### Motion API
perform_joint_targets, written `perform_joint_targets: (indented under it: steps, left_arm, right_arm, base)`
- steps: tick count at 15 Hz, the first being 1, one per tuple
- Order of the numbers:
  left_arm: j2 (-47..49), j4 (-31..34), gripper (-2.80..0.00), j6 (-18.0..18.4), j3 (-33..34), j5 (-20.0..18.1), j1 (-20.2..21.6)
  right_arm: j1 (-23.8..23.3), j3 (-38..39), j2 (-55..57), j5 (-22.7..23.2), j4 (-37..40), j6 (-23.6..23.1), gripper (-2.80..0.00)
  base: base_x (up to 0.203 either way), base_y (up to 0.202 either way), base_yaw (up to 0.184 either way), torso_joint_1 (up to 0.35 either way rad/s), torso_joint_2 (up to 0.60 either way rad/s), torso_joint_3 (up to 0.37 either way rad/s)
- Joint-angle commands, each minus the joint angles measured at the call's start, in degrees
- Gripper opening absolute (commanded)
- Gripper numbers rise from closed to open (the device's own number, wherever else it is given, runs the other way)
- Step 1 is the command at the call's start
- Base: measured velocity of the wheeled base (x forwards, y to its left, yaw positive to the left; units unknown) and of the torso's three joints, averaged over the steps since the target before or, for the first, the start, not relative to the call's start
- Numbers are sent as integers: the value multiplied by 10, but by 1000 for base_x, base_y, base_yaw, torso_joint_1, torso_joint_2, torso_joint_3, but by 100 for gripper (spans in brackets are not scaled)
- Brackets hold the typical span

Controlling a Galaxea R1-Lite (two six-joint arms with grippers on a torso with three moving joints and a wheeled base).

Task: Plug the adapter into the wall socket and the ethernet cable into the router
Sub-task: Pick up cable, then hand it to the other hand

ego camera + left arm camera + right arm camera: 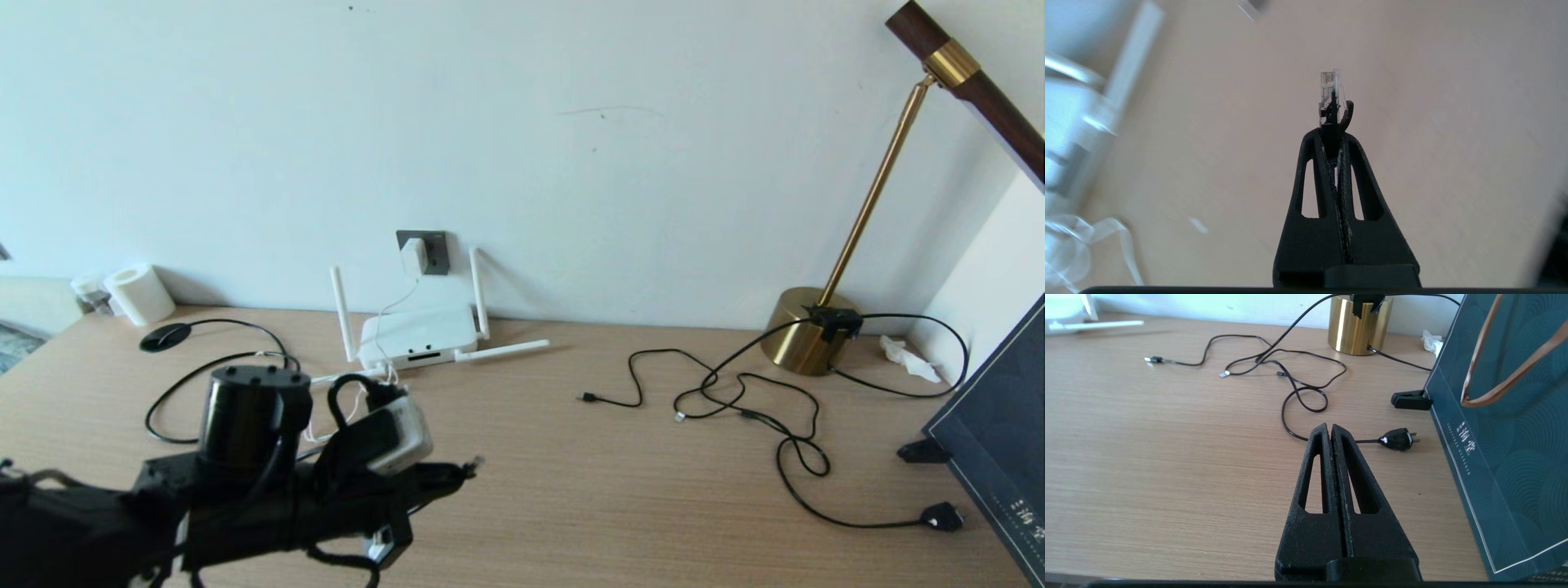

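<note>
Already the adapter (415, 255) sits in the wall socket (425, 251) on the wall behind the worktop (571, 490), its thin white cord dropping to the router (418, 336) at the back edge. In the head view the left gripper (467, 469) hangs over the front left part of the worktop, the ethernet cable (175, 392) trailing toward the back left corner.

From the left wrist, the gripper (1333, 134) is clamped narrow on the ethernet cable's plug (1331, 98), the clear tip standing out past the fingertips. The plug looks slightly skewed in the grip, so it may jam at the router's slot or slip backward when pushed.

From the right wrist, the right gripper (1331, 430) is closed on nothing, over the right part of the worktop beside a dark blue bag (1515, 457) bearing pale characters too small to read.
</note>
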Motion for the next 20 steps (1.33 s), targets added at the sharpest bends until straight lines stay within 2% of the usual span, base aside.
perform_joint_targets:
  steps: [1,3,4,6,8,10,12,13,16,18,19,20]
  left_arm:
    - [50,-7,-280,-8,-82,2,0]
    - [61,18,-280,-11,-156,4,-2]
    - [55,52,-280,-9,-191,5,-7]
    - [32,170,-280,-2,-275,2,-15]
    - [3,303,-280,24,-337,7,-44]
    - [2,361,-280,83,-381,42,-83]
    - [0,389,-280,92,-393,83,-125]
    - [2,400,-280,93,-405,99,-137]
    - [11,407,-280,92,-408,118,-157]
    - [12,406,-280,92,-410,118,-158]
    - [12,407,-280,92,-409,119,-158]
    - [12,407,-280,93,-406,118,-159]
  right_arm:
    - [0,1,-1,-2,1,2,-280]
    - [0,-8,0,2,0,-1,-280]
    - [0,-37,2,8,4,4,-280]
    - [0,-124,47,40,52,30,-280]
    - [0,-198,144,119,114,76,-280]
    - [0,-256,258,249,144,143,-280]
    - [0,-311,368,369,158,213,-280]
    - [0,-339,424,407,163,237,-280]
    - [30,-429,585,462,169,311,-280]
    - [110,-463,646,477,161,356,-280]
    - [139,-474,668,480,142,376,0]
    - [146,-485,686,483,115,411,0]
  base:
    - [0,0,0,0,0,0]
    - [0,0,0,0,0,0]
    - [0,0,0,0,0,0]
    - [0,0,0,0,0,0]
    - [0,0,0,0,0,0]
    - [0,0,0,0,0,0]
    - [0,0,0,0,0,0]
    - [0,0,0,0,0,0]
    - [0,0,0,0,0,0]
    - [0,0,0,0,0,0]
    - [0,0,0,0,0,0]
    - [0,0,0,0,0,0]
